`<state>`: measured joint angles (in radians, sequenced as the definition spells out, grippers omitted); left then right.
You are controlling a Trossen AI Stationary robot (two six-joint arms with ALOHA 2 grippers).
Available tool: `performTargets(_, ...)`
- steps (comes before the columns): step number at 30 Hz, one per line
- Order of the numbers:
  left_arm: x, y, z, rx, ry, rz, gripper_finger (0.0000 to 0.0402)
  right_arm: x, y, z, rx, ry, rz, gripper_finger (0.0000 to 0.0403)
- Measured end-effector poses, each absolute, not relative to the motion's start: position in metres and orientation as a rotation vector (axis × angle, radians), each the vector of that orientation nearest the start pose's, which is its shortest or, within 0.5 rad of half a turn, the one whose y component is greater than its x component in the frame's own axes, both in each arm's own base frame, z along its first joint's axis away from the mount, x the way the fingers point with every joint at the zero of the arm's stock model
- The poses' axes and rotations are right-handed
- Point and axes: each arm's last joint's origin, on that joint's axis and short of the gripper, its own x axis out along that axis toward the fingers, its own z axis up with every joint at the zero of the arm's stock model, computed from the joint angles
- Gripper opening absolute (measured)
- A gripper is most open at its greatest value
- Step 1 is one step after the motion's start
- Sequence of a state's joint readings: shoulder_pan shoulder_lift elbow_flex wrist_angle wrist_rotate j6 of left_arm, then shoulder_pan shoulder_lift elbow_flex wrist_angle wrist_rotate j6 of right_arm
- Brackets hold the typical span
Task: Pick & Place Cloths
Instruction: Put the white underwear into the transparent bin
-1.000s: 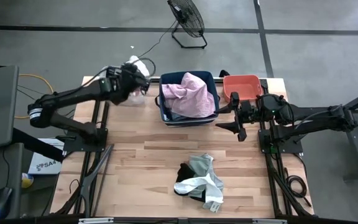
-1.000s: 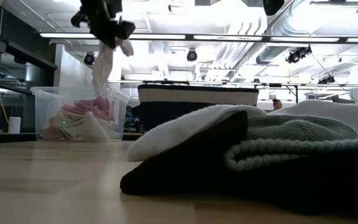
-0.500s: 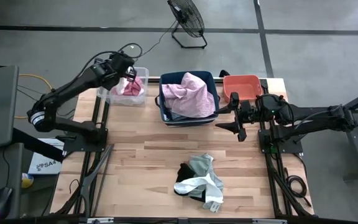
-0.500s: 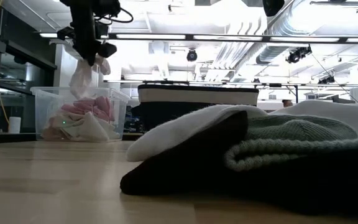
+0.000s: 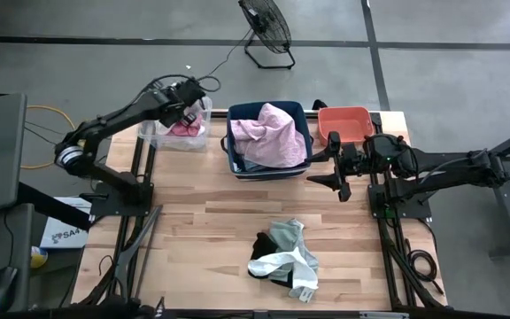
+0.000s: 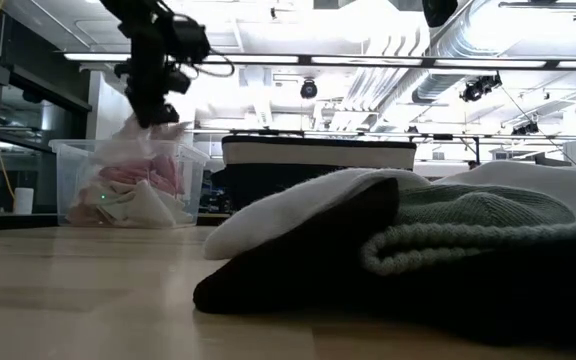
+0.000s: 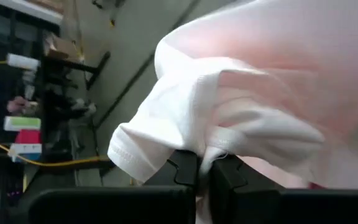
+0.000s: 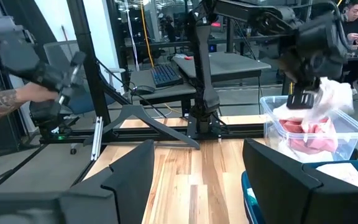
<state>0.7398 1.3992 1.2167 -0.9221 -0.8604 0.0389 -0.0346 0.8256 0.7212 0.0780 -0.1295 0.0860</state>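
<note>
The light pink cloth (image 7: 253, 99) is hanging from my left hand (image 5: 187, 99), which is pinching it directly above the clear bin (image 5: 153, 135); its length is trailing straight down into the bin. My right hand (image 5: 336, 168) is waiting spread, well apart, beside the navy bin (image 5: 234, 165).

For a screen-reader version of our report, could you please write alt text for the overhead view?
The left gripper holds a pale pink cloth over the clear bin at the table's far left. A navy bin of pink cloths and a coral bin sit alongside, the open right gripper waits near them, and a pile of cloths lies at the near edge.
</note>
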Motion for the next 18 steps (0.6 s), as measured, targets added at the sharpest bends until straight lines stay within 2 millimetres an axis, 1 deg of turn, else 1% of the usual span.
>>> performTargets(3, 0.183, 0.197, 0.288, 0.024, 1.310, 1.348, 0.0006, 0.187, -0.003, 0.329, 0.096, 0.032, 0.093, 0.0237)
performTargets(6, 0.184, 0.194, 0.280, -0.077, 1.342, 1.284, 0.0006, 0.188, -0.003, 0.329, 0.104, 0.032, 0.079, 0.0237)
performTargets(8, 0.183, 0.191, 0.277, -0.175, 1.350, 1.231, 0.0006, 0.188, -0.004, 0.329, 0.103, 0.031, 0.055, 0.0237)
performTargets(13, 0.180, 0.184, 0.273, -0.414, 1.338, 1.197, 0.0006, 0.188, -0.004, 0.329, 0.110, 0.031, 0.041, 0.0237)
performTargets(16, 0.175, 0.188, 0.272, -0.557, 1.290, 1.182, 0.0006, 0.188, -0.004, 0.329, 0.110, 0.031, 0.041, 0.0237)
performTargets(18, 0.172, 0.194, 0.272, -0.615, 1.252, 1.188, 0.0006, 0.188, -0.004, 0.329, 0.110, 0.031, 0.041, 0.0237)
